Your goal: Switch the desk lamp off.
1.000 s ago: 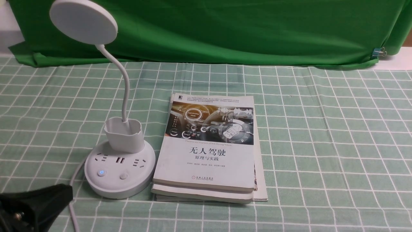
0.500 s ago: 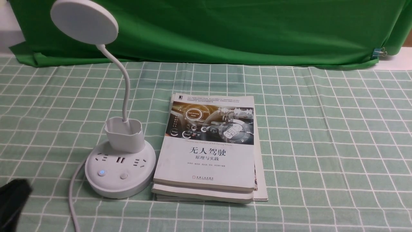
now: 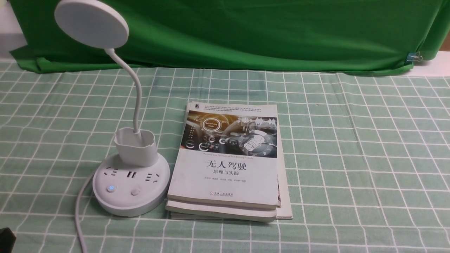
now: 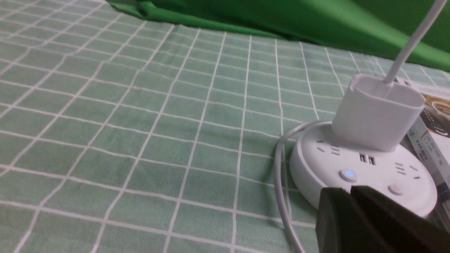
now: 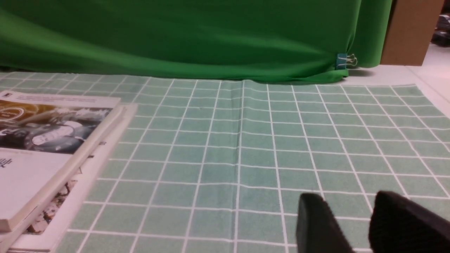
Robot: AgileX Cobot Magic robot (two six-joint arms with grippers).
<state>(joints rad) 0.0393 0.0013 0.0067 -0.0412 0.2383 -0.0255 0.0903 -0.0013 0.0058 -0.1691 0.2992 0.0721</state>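
The white desk lamp stands at the left of the table. Its flat disc head [image 3: 91, 23] is held high on a thin neck above the cup holder [image 3: 135, 147] and the round base [image 3: 130, 202]. On the base, the left button [image 3: 111, 188] glows blue and the right button [image 3: 135, 192] is plain. In the left wrist view my left gripper [image 4: 349, 190] is shut and empty. It hovers well away from the base [image 4: 316, 165], off to the front left. My right gripper [image 5: 348, 205] is open and empty over bare cloth.
A stack of books [image 3: 228, 165] lies right beside the lamp base. The lamp's white cable [image 3: 78, 225] runs off the front edge. A green backdrop [image 3: 246, 31] hangs at the back. Only a dark sliver of my left arm [image 3: 5, 240] shows in the front view.
My left gripper has drawn back down and to the left, almost out of the front view. The lamp and books have not moved.
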